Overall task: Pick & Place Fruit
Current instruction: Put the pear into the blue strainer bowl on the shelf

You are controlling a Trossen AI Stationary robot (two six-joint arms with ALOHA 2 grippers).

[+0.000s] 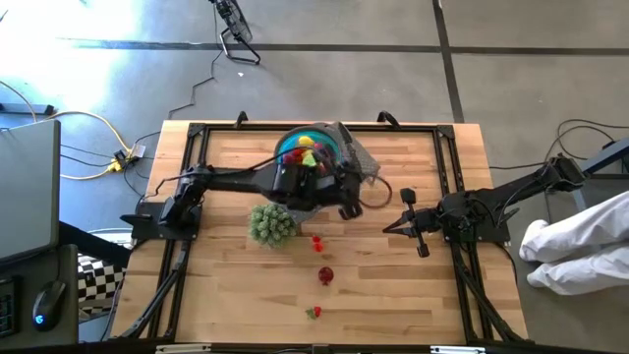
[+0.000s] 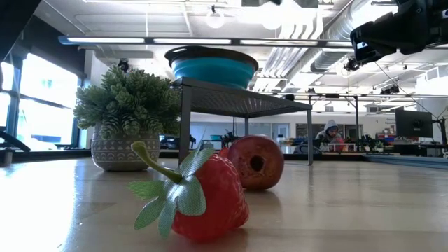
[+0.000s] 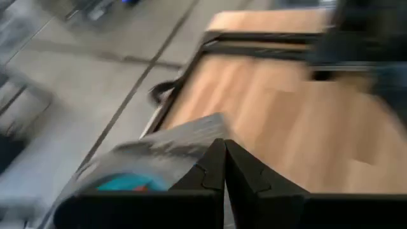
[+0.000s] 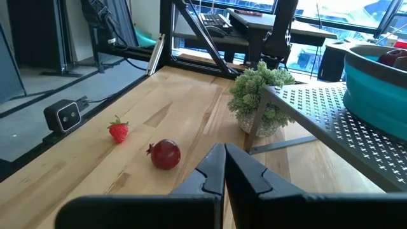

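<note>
Treat the fruit as small, light, rounded pieces that roll easily. Three pieces lie loose on the wooden table (image 1: 413,295): a strawberry (image 2: 203,199) nearest the front edge, a round dark-red fruit (image 2: 253,162) just behind it, and a smaller red piece (image 1: 316,242) farther back, near the potted plant (image 1: 271,223). The rest of the fruit (image 1: 310,155) sits piled in the blue bowl (image 2: 214,70), which stands on a perforated metal stand (image 4: 318,114).

You may judge the round dark-red fruit to be smooth, hard-skinned and likely to slip; take it across its widest part. The strawberry looks textured and tapered; grip it across the body, not by the leafy stem, which looks too thin to hold.

The left gripper (image 1: 350,208) sits just beside the stand, between the bowl and the table centre. Its fingers (image 3: 213,168) are pressed together with nothing between them. The right gripper (image 1: 401,222) waits over the table's right half, fingers (image 4: 213,168) likewise clenched and empty, pointing toward the loose fruit.

The table top is flat, bare wood inside a black frame. Expect little friction to stop a nudged piece from rolling.

Beyond the table, the room is a bright open workspace with desks and monitors. A person sits in the far background, well apart from the arms.
</note>
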